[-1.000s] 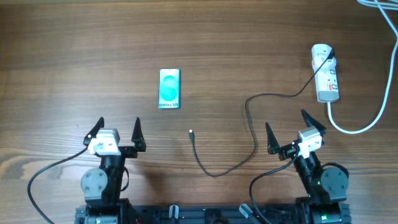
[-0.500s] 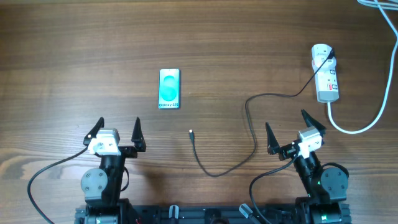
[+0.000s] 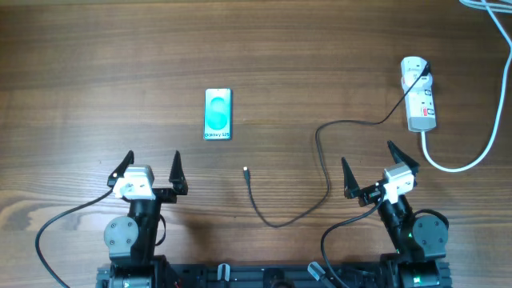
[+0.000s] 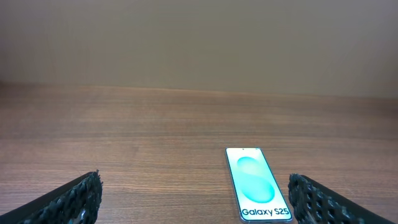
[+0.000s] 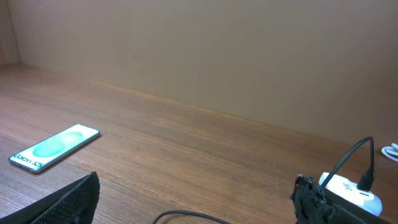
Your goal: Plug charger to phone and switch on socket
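The phone (image 3: pixel 218 114) lies flat on the table, cyan screen up, its "Galaxy S25" end toward me; it also shows in the left wrist view (image 4: pixel 256 184) and the right wrist view (image 5: pixel 54 148). The black charger cable (image 3: pixel 320 164) runs from its small tip (image 3: pixel 246 170) in a loop to the black plug (image 3: pixel 422 72), seated in the white socket strip (image 3: pixel 418 104). My left gripper (image 3: pixel 150 170) is open and empty, below and left of the phone. My right gripper (image 3: pixel 370 170) is open and empty, right of the cable loop and below the socket.
The socket's thick white cord (image 3: pixel 488 120) curves off the strip's near end and runs up the right edge of the table. In the right wrist view the socket (image 5: pixel 357 190) shows behind my right finger. A plain wall stands beyond the far table edge.
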Robot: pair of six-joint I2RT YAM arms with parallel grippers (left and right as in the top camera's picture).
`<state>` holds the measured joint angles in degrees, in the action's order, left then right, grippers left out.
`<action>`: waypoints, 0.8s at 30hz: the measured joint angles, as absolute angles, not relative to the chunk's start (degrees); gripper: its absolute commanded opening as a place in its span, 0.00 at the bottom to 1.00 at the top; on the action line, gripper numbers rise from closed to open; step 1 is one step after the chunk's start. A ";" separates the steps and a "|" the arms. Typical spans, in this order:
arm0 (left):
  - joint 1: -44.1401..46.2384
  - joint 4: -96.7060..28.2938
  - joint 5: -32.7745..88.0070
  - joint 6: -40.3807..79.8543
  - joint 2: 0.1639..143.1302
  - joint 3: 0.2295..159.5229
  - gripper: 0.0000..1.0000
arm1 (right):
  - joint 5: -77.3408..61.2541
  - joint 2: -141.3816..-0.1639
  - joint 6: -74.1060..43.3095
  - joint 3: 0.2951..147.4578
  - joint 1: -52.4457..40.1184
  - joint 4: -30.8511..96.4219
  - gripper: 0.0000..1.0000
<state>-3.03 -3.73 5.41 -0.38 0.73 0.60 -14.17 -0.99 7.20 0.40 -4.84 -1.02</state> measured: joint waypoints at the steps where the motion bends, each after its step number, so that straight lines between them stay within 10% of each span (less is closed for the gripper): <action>1: -3.03 -3.73 5.41 -0.38 0.73 0.60 1.00 | -14.17 -0.99 7.20 0.40 -4.84 -1.02 1.00; 24: -3.03 -2.74 9.34 0.78 0.80 3.11 1.00 | -14.17 -1.02 7.20 0.40 -4.84 -1.04 1.00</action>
